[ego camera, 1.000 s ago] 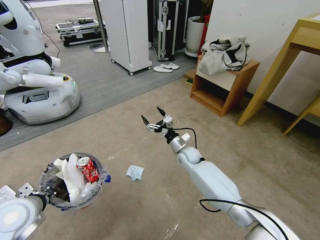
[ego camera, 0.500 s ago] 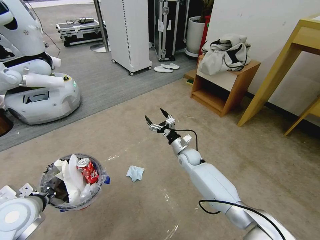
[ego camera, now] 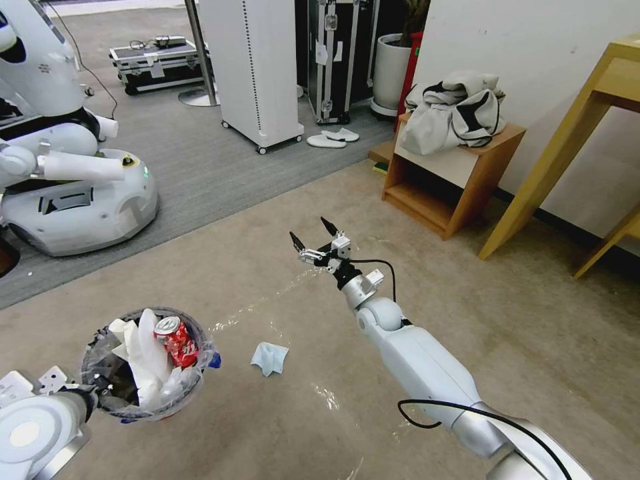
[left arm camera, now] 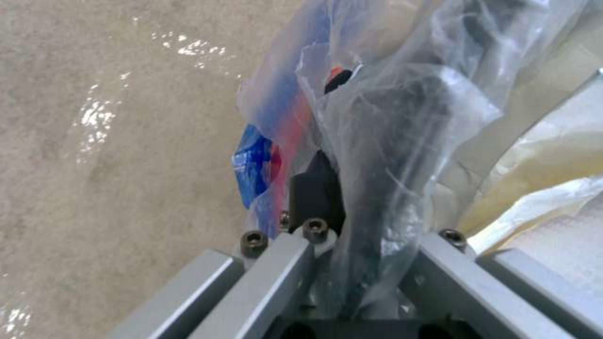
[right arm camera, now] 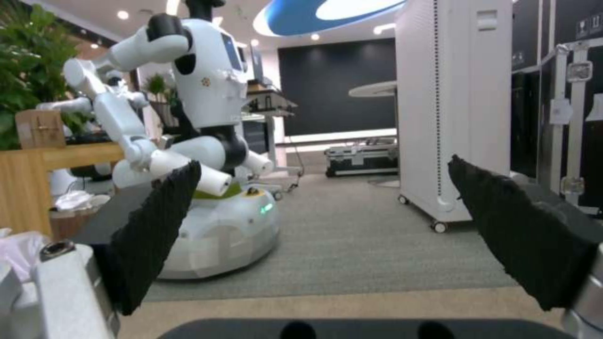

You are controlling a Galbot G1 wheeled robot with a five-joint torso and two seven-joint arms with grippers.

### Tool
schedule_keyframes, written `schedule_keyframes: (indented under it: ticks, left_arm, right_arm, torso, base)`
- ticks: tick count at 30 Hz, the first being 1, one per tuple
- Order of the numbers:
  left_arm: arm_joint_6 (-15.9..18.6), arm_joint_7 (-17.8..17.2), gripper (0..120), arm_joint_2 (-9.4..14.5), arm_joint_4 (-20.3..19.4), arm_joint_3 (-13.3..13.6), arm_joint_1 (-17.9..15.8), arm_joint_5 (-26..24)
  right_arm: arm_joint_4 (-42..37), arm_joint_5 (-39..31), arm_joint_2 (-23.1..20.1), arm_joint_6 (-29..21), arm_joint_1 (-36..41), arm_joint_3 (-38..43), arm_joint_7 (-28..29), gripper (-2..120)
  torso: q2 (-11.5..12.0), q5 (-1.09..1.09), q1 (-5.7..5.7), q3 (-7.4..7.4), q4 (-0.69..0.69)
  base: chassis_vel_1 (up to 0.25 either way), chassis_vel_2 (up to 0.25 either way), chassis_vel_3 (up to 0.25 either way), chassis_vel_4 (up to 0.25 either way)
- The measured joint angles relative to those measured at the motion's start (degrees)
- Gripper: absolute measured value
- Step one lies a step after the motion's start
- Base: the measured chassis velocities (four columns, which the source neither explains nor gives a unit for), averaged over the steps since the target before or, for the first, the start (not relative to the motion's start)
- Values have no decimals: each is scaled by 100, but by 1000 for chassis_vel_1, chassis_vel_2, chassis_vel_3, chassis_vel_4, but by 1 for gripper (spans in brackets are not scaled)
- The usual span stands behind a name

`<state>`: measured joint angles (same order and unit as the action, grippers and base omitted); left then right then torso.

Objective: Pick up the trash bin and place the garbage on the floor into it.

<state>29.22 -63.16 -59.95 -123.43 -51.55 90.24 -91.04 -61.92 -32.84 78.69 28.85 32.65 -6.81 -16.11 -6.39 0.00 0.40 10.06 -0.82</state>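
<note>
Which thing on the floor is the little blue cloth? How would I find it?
Start at the trash bin, held up by the left tool and stuffed with white papers and a red can. On the tan floor beside it lies the blue cloth, small, crumpled, pale and alone.

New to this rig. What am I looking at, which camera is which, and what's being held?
It is a wheeled robot with two arms. The wide picture comes from its head camera, looking down at the floor; the other two come from cameras on its wrists.

The left end effector is shut on the trash bin, a small bucket lined with a clear bag. The left wrist picture shows that grip up close, with a black finger against the plastic. Inside the bin are a red soda can and crumpled white papers.

The right end effector is open and holds nothing, stretched forward above the floor. On the floor beside the bin lies a light-blue cloth.
</note>
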Motion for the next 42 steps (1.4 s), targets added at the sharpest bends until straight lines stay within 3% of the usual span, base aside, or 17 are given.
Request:
schedule_keyframes:
  ticks: [36, 42]
  left_arm:
    - [0, 9, 0, -19, -12, -6, 3, 10]
    - [2, 20, 0, -35, -47, 2, 37, 25]
  right_arm:
    - [79, 1, 15, 21, -87, -210, -72, 100]
    - [161, 22, -122, 263, -101, -410, -447, 100]
  torso:
    - [0, 1, 0, 0, 0]
    - [0, 0, 1, 1, -1]
  base:
    - [-103, 104, 107, -110]
    - [-98, 91, 114, -96]
